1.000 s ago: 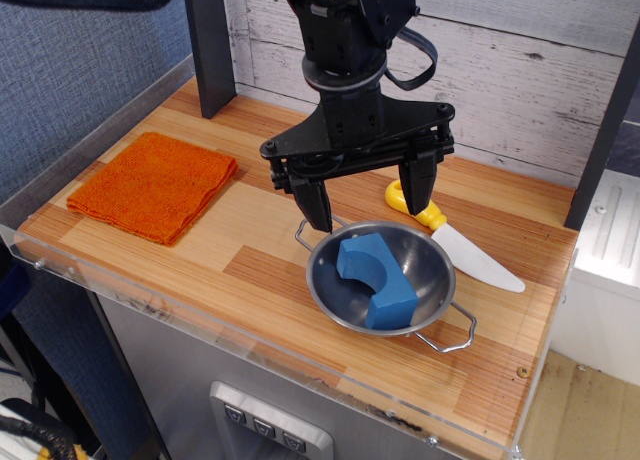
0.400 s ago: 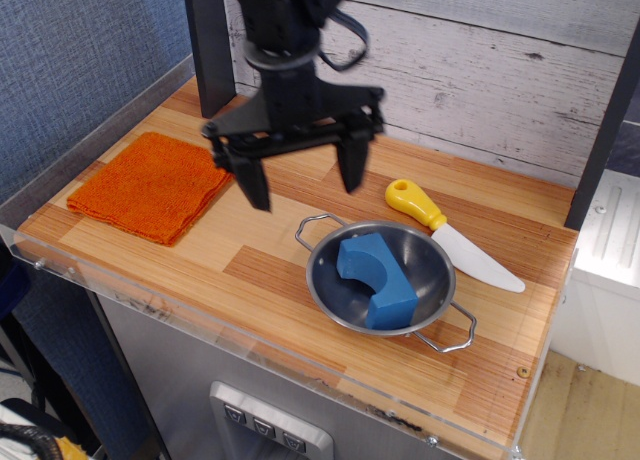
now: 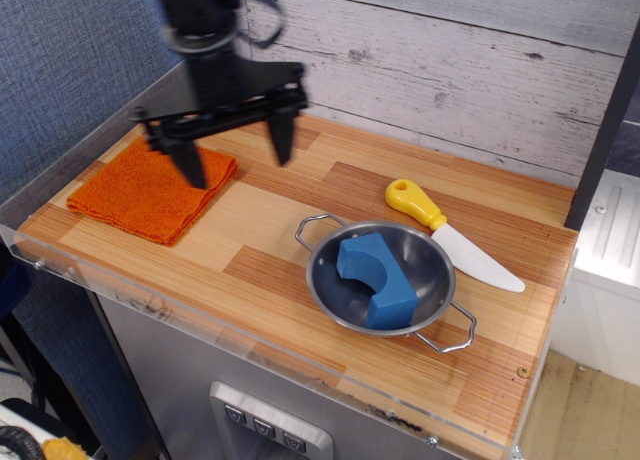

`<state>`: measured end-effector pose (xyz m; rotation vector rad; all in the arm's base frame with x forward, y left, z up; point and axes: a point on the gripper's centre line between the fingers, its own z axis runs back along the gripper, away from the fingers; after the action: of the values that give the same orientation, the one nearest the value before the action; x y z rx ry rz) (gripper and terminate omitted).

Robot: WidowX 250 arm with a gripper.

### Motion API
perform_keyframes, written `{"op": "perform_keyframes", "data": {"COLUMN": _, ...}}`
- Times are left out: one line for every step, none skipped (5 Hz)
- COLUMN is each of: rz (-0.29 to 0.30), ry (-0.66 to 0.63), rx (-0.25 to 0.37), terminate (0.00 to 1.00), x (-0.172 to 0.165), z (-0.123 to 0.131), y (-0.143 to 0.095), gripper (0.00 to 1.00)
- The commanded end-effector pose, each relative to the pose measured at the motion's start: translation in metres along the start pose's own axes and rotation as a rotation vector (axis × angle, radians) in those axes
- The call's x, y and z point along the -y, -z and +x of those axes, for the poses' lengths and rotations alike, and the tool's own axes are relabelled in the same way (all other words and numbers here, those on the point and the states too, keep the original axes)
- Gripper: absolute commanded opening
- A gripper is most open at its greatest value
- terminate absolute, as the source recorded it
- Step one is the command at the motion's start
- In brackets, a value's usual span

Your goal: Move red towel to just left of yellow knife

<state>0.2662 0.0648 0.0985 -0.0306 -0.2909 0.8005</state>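
over the red towel (image 3: pixel 152 192) hangs the gripper (image 3: pixel 235 153) (jaws spread).

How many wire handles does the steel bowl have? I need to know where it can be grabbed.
2: one handle at the steel bowl's back-left rim, toward the red towel; one handle at its front-right rim.

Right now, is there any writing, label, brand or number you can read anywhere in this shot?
None readable.
The towel, knife, bowl and blue block carry no lettering.
The buttons on the panel under the counter show marks too small to read.
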Motion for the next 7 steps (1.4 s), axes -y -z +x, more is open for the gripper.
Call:
{"op": "perform_keyframes", "data": {"rz": 0.008, "ry": -0.131, "rx": 0.065, "terminate": 0.00, "x": -0.036, "z": 0.038, "y": 0.003, "gripper": 1.00}}
{"op": "perform_keyframes", "data": {"rz": 0.023, "ry": -0.184, "rx": 0.063, "terminate": 0.00, "x": -0.048, "z": 0.052, "y": 0.013, "gripper": 1.00}}
{"op": "perform_keyframes", "data": {"rz": 0.037, "ry": -0.230, "rx": 0.044, "terminate": 0.00, "x": -0.059, "z": 0.064, "y": 0.023, "gripper": 1.00}}
{"op": "perform_keyframes", "data": {"rz": 0.036, "ry": -0.278, "rx": 0.050, "terminate": 0.00, "x": -0.067, "z": 0.074, "y": 0.030, "gripper": 1.00}}
{"op": "perform_keyframes", "data": {"rz": 0.045, "ry": -0.304, "rx": 0.042, "terminate": 0.00, "x": -0.076, "z": 0.082, "y": 0.043, "gripper": 1.00}}
{"op": "perform_keyframes", "data": {"rz": 0.066, "ry": -0.317, "rx": 0.035, "terminate": 0.00, "x": -0.084, "z": 0.080, "y": 0.053, "gripper": 1.00}}
{"op": "perform_keyframes", "data": {"rz": 0.081, "ry": -0.326, "rx": 0.024, "terminate": 0.00, "x": -0.086, "z": 0.077, "y": 0.066, "gripper": 1.00}}
